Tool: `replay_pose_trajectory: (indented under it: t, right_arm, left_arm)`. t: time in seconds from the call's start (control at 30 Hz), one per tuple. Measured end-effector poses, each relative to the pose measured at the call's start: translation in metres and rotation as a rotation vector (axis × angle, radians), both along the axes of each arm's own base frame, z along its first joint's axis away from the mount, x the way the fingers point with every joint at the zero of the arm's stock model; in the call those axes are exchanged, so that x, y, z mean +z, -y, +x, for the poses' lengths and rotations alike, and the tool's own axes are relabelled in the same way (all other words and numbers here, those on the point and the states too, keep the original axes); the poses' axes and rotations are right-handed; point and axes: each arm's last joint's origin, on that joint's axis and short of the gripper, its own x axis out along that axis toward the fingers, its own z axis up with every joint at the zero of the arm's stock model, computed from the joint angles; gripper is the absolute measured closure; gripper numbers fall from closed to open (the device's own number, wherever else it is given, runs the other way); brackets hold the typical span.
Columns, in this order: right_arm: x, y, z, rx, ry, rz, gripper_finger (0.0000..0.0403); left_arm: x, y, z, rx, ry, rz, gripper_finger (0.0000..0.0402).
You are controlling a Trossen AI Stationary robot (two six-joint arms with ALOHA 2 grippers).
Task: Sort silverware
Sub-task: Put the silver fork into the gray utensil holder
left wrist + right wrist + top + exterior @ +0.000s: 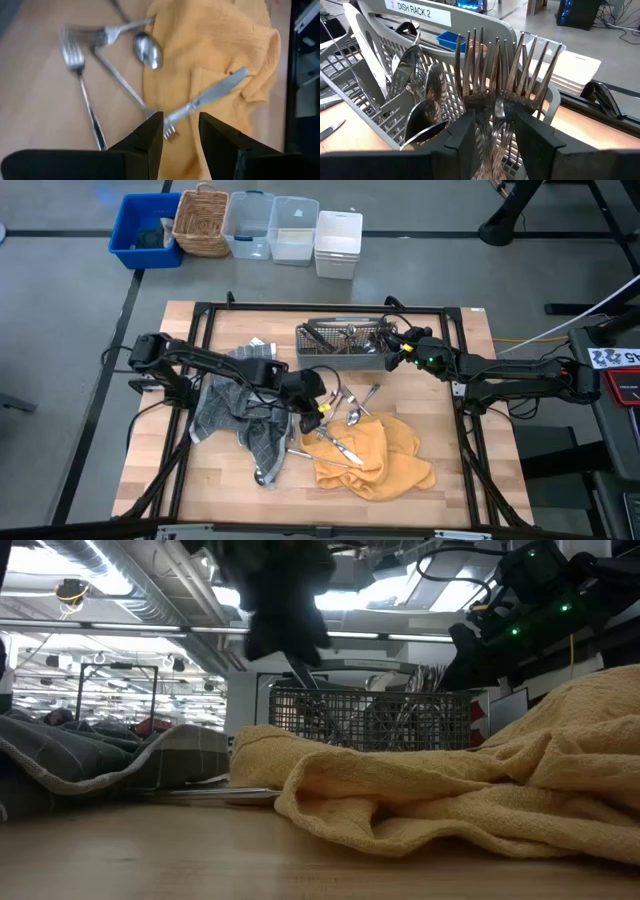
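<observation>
Several silver forks, spoons and knives (345,420) lie on the wood table and on a crumpled yellow cloth (375,455). My left gripper (318,415) hovers open over them; in the left wrist view (181,132) its fingers stand over the tines of a fork (205,97) that lies on the cloth. A grey mesh caddy (345,345) at the far middle holds upright forks (495,75) and spoons (427,95). My right gripper (398,348) is at the caddy's right end, open, its fingers (465,137) on either side of the fork handles.
A grey checked cloth (235,415) lies left of the cutlery, under my left arm, with a spoon (262,475) at its near edge. Beyond the table's far edge stand a blue bin (147,228), a wicker basket (203,220) and clear and white bins (300,230).
</observation>
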Motion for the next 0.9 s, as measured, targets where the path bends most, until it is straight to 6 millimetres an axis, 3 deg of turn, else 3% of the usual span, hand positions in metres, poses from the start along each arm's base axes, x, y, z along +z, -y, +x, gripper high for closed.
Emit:
replay_pose_trajectory:
  t: [0.3, 0.63, 0.9]
  right_arm:
    - [0.010, 0.001, 0.003, 0.004, 0.019, -0.016, 0.0267]
    - [0.045, 0.001, 0.014, 0.138, 0.076, -0.012, 0.0267]
    - [0.074, -0.002, 0.021, 0.296, 0.169, 0.005, 0.0267]
  left_arm:
    - [-0.022, -0.007, 0.023, -0.327, 0.108, 0.344, 0.0288]
    - [-0.051, -0.010, 0.032, -0.998, 0.120, 0.878, 0.0288]
    - [-0.072, -0.010, 0.036, -1.275, 0.108, 1.038, 0.0288]
